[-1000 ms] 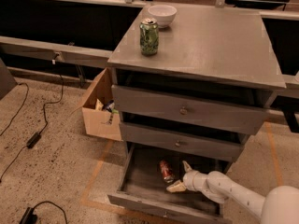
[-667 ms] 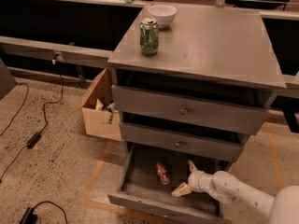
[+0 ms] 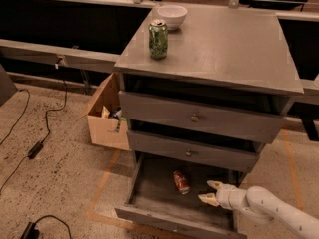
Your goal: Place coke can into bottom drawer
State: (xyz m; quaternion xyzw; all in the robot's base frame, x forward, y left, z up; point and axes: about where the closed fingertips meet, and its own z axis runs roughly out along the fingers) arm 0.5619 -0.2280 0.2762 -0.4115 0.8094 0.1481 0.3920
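Where the coke can (image 3: 182,181) lies in the bottom drawer (image 3: 154,193), gripper (image 3: 205,190) nearby, fingers (image 3: 215,185) spread and empty.

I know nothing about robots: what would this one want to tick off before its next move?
1. Coke can inside the bottom drawer: ok, it lies on the drawer floor.
2. Can released: ok, the gripper is open and apart from the can, to its right over the drawer.
3. Drawer pulled out enough to pull the arm back: ok, probably.
4. Can at rest, not rolling: cannot tell.
5. Green can out of the way: ok, upright on the cabinet top near the white bowl.
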